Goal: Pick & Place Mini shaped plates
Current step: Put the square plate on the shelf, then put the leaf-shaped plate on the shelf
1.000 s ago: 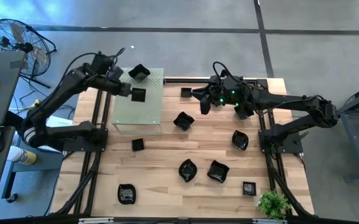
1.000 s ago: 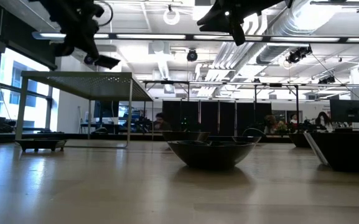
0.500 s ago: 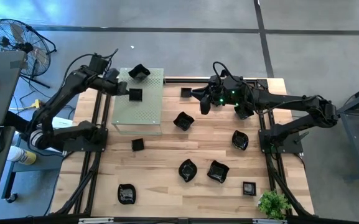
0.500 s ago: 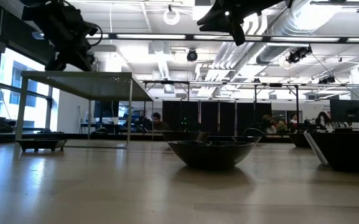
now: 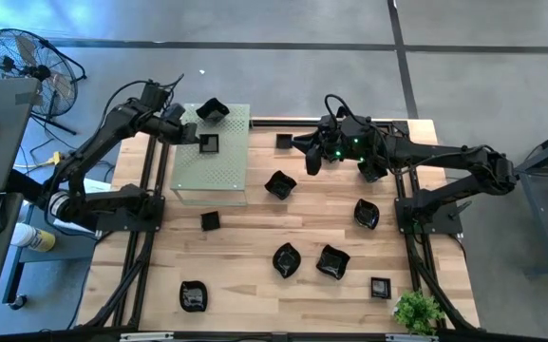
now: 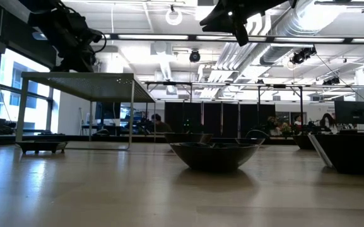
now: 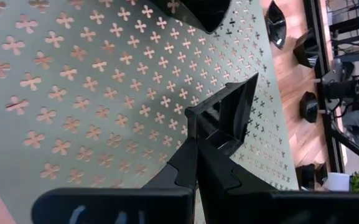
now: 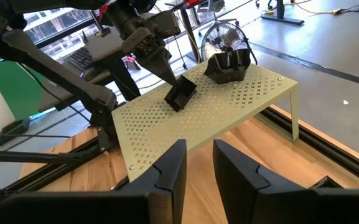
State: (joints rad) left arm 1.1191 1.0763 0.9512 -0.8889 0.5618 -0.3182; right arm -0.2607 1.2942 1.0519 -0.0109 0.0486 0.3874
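Gripping a small square plate on the green board

The left pincer (image 5: 196,140) is pinching one wall of a tiny square black plate (image 5: 208,143), its fingers (image 7: 195,163) closed on the rim, the plate sitting tilted on the pale green perforated board (image 5: 218,171). A wavy-rimmed plate (image 5: 213,110) is resting near the board's far edge. The right pincer (image 5: 309,161) is hovering over the wooden surface (image 5: 245,247), fingers slightly parted and empty. More black plates (image 5: 287,258) are lying scattered across the surface.
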